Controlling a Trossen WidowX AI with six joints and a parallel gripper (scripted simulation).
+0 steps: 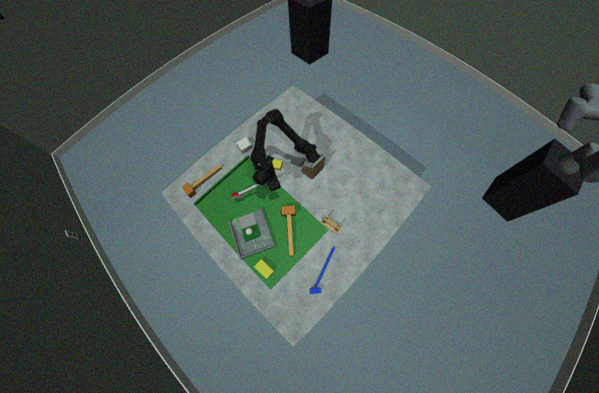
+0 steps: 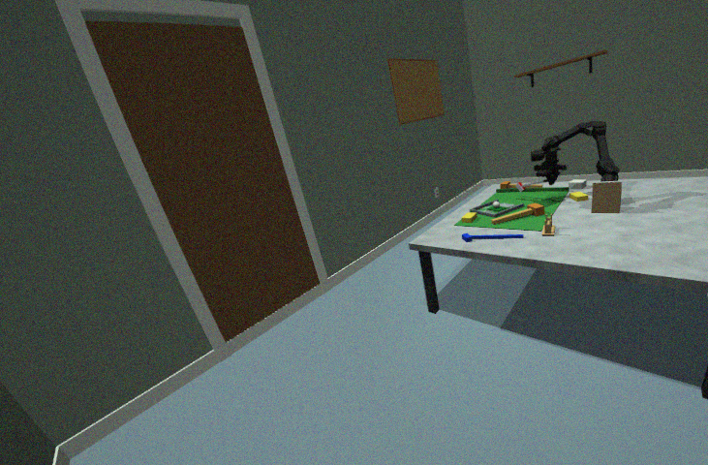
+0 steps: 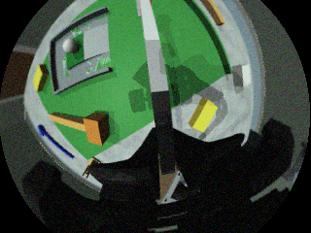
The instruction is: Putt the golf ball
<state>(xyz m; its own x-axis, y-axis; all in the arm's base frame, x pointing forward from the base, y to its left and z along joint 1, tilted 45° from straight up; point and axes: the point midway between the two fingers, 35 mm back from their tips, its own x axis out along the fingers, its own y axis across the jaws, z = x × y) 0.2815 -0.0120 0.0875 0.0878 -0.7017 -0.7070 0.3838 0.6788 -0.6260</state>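
My gripper (image 1: pixel 273 184) (image 2: pixel 552 180) (image 3: pixel 159 128) is shut on the red putter (image 1: pixel 247 190) (image 2: pixel 520 187) (image 3: pixel 153 49), on the dark grip end of its pale shaft. The shaft points away from the fingers. Its red and grey head hangs over the mat on the side towards the dark green rail. The white golf ball (image 1: pixel 248 231) (image 2: pixel 495 203) (image 3: pixel 70 45) is on the raised green (image 1: pixel 256 233) (image 3: pixel 78 57), inside the grey-walled frame. The grey ramp (image 1: pixel 253 219) (image 3: pixel 96 40) slopes on the side nearer the putter. The putter head is apart from the ball.
An orange mallet (image 1: pixel 288 210) (image 3: pixel 96 128) lies on the mat; another (image 1: pixel 188 188) lies beyond the rail (image 1: pixel 221 180). A yellow block (image 1: pixel 263 268) is on the mat, another (image 1: pixel 277 164) (image 3: pixel 203 116) near the arm base. A blue putter (image 1: pixel 324 268) and brown box (image 2: pixel 606 197) also stand out.
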